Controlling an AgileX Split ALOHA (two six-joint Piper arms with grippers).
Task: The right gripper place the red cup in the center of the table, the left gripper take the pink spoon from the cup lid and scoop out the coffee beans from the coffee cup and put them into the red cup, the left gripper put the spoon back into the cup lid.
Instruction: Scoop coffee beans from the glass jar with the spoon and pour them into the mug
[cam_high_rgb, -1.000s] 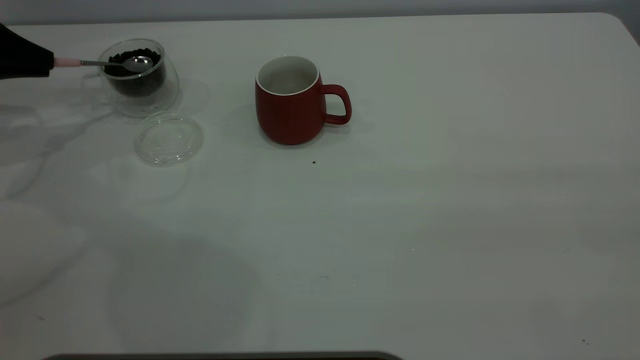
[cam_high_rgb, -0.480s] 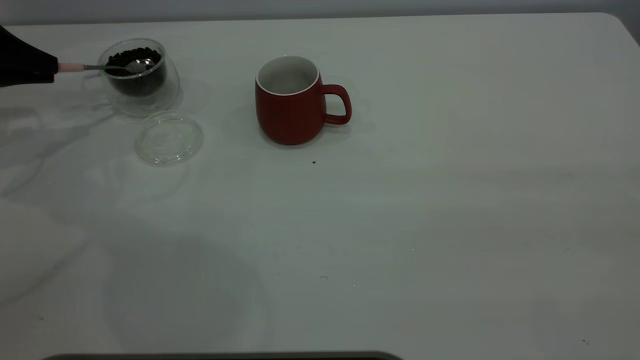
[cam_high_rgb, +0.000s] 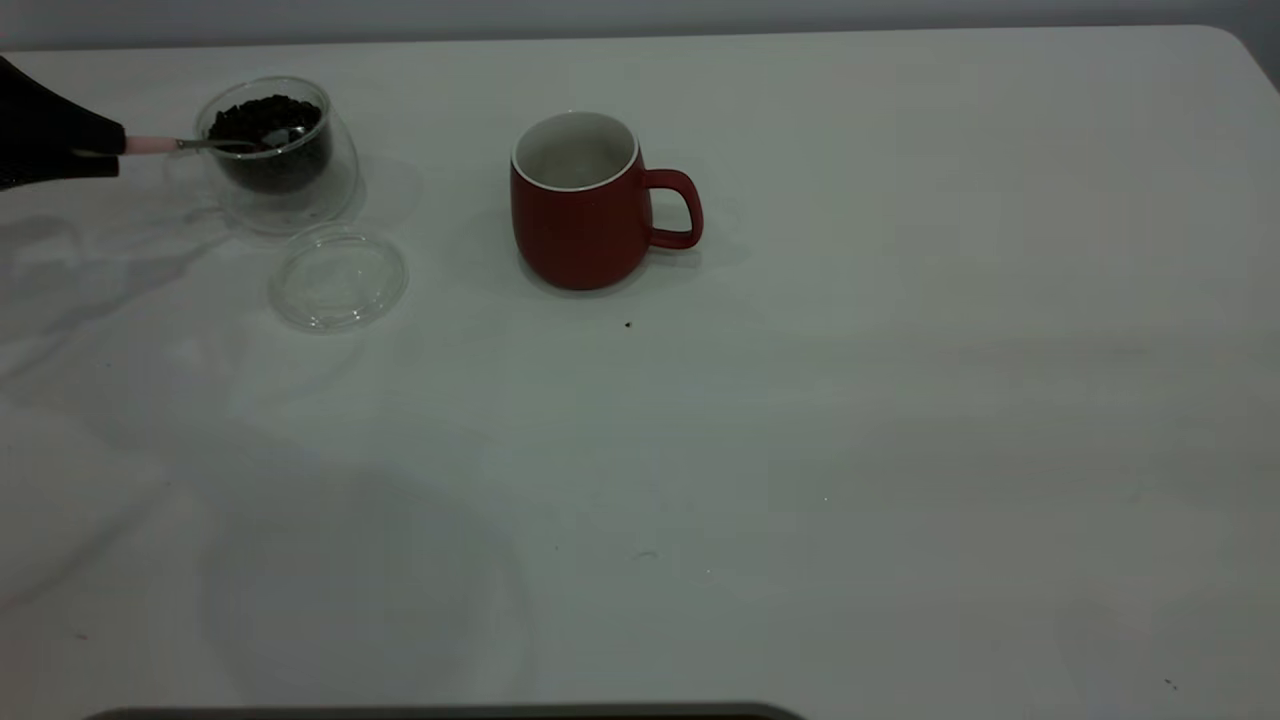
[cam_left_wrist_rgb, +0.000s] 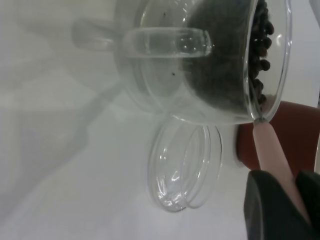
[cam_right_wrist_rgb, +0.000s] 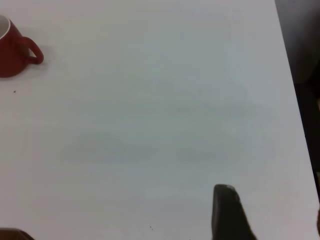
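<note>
My left gripper (cam_high_rgb: 100, 150) is clamping the handle of the pink spoon (cam_high_rgb: 150, 144) at the far left edge of the table (cam_high_rgb: 800, 450), and I am driving the spoon's metal bowl down into the coffee beans (cam_high_rgb: 265, 120). A second ago the bowl was riding shiny and clear above the bean surface; now it is sinking among the beans and only a glint of it is showing — so the scoop is under way, not yet lifted. The gripper has also been creeping in toward the coffee cup (cam_high_rgb: 280, 160) over that second. In the left wrist view the pink handle (cam_left_wrist_rgb: 270, 150) is crossing the glass rim, pinched between the black fingers (cam_left_wrist_rgb: 270, 210).

The red cup (cam_high_rgb: 580, 200) is standing upright near the table's middle, handle pointing toward the right arm's side, well apart from the coffee cup; I can't tell whether any beans are inside it yet. The cup lid (cam_high_rgb: 338, 278) is lying flat just beside the coffee cup, with nothing resting on it.

My right gripper (cam_right_wrist_rgb: 227, 215) is hanging idle over the bare right side of the table — only one dark finger is showing, so I cannot tell how its fingers are set.

Next I am judging that a level lift will matter, or beans will spill on the way across.
</note>
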